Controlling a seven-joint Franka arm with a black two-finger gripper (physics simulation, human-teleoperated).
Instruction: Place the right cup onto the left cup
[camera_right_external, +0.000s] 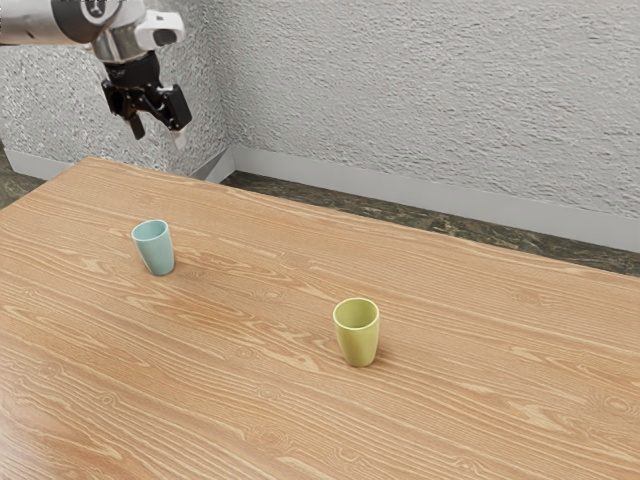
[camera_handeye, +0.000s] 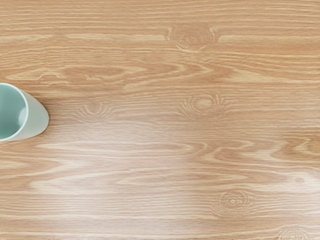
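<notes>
Get the yellow cup (camera_right_external: 357, 345) first

The claw (camera_right_external: 159, 138) is spread wide and empty, up high. The yellow cup stands on the table (camera_right_external: 250, 400), well apart from the blue cup (camera_right_external: 157, 255). Go right over it, come straight down with a finger on each side, squeeze softly, and lift it without tipping.

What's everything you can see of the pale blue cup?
The pale blue cup is round, shows no handle, and narrows from its open mouth to its base. It looks smooth, perhaps ceramic. It stands upright on the table toward the exterior view's left, apart from the green cup; only the table touches it.
</notes>
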